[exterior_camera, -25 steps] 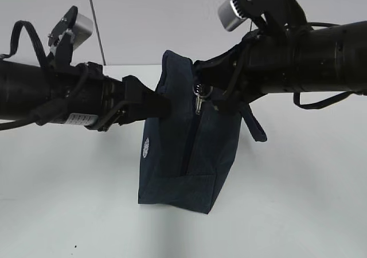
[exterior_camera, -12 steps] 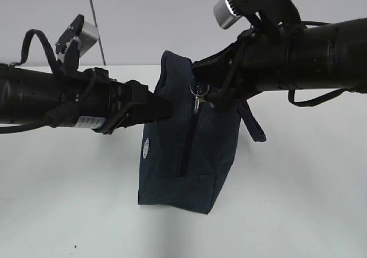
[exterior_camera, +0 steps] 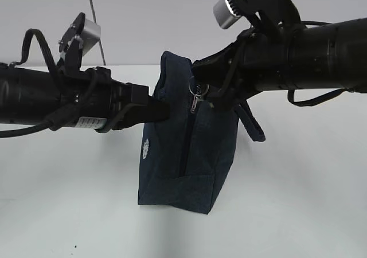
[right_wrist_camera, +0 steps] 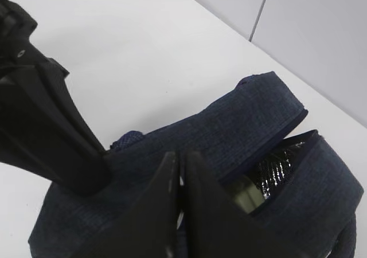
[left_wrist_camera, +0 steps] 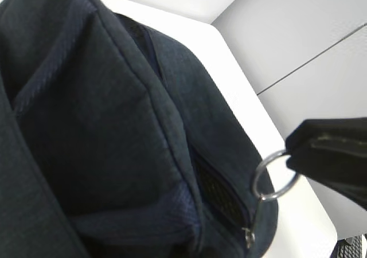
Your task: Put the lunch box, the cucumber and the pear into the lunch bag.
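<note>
Lunch bag (exterior_camera: 186,155) stands mid-table. My right gripper (right_wrist_camera: 179,212) is pinched together on the ring pull (exterior_camera: 198,89); the left gripper (exterior_camera: 160,110) braces the bag's left wall, its jaws hidden. I'd pull along the zipper (exterior_camera: 186,140), steady, left arm holding firm.

1. The left gripper (exterior_camera: 163,110) has closed on the lunch bag (exterior_camera: 189,155).
2. The right gripper (exterior_camera: 198,74) has shifted slightly left over the bag's top.
3. The ring pull (exterior_camera: 198,92) still sits at about the same height against the bag.
</note>
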Tool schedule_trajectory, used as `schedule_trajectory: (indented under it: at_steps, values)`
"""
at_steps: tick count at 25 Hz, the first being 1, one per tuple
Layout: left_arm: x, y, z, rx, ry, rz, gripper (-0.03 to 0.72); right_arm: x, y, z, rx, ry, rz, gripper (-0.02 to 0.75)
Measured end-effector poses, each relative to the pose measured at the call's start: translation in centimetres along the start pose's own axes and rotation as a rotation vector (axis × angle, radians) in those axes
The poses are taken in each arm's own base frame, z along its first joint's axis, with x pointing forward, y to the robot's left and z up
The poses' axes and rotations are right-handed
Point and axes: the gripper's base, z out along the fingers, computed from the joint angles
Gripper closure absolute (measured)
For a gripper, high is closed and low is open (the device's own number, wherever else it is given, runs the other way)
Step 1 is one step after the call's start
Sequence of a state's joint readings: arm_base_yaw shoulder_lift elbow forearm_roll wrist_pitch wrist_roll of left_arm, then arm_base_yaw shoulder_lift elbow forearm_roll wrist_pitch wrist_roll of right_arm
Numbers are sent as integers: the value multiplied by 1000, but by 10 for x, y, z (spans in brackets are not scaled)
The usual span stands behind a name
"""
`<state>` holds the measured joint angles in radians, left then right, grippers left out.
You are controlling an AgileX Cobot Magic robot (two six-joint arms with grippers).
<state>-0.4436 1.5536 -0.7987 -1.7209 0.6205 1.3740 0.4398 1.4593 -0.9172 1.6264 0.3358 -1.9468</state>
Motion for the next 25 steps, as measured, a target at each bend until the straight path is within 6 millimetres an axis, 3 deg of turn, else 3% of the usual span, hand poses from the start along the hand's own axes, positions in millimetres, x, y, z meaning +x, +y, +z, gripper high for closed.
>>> schedule_trajectory:
  at_steps: [25]
  values:
    - [0, -8, 0, 87, 5, 19, 701, -2, -9, 0, 89, 19, -46, 732]
